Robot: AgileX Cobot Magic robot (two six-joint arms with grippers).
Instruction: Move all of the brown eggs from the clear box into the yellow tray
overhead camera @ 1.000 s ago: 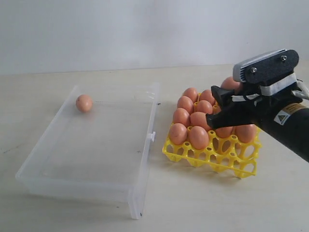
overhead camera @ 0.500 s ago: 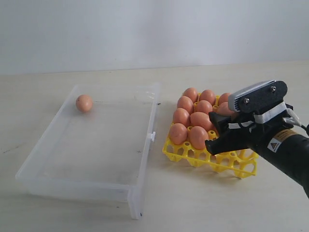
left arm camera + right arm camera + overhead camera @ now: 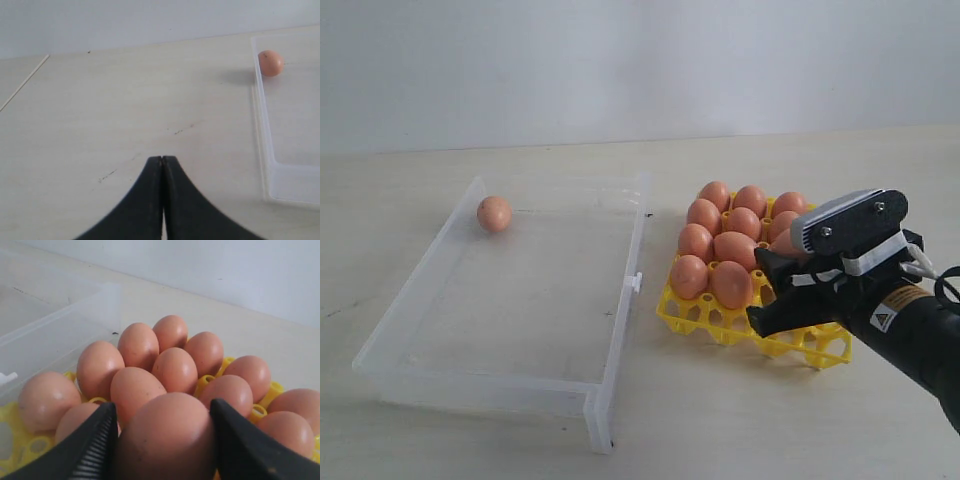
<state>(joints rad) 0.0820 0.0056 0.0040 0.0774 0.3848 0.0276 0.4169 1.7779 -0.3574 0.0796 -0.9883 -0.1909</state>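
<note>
The left gripper (image 3: 162,162) isn't in the ext. view. Its wrist cam shows both black fingers pressed flat together w/ nothing btwn them, over bare pale table (image 3: 740,420) just beside the clear box (image 3: 490,388).

The clear box sits left of centre. It is shallow, rectangular and see-through w/ low walls, and has a small latch tab (image 3: 636,282) on the side facing the tray. Its walls are so transparent that the far rim is hard to trace vs the table. One lone egg (image 3: 494,213) lies inside at the far-left corner, smooth orange-brown and oval, and the rest of the floor is bare. The left wrist cam also catches that egg (image 3: 270,63), but the box (image 3: 262,130) is cut off at the frame edge.

The yellow tray (image 3: 740,328) sits right of the box, near it but apart. It is bright yellow open lattice on short legs. The brown eggs (image 3: 730,283) are packed in rows on it, all alike. Its right part is hidden behind the arm, so no full count is possible.

The right gripper (image 3: 765,288) is low over the tray's near-right area. Its wrist cam shows the black fingers (image 3: 90,450) clamped on either side of a held egg (image 3: 167,440). In the ext. view only a sliver of that egg (image 3: 783,243) peeks past the fingers. Can't tell whether it touches a cup, since the cell below is hidden in both views.
</note>
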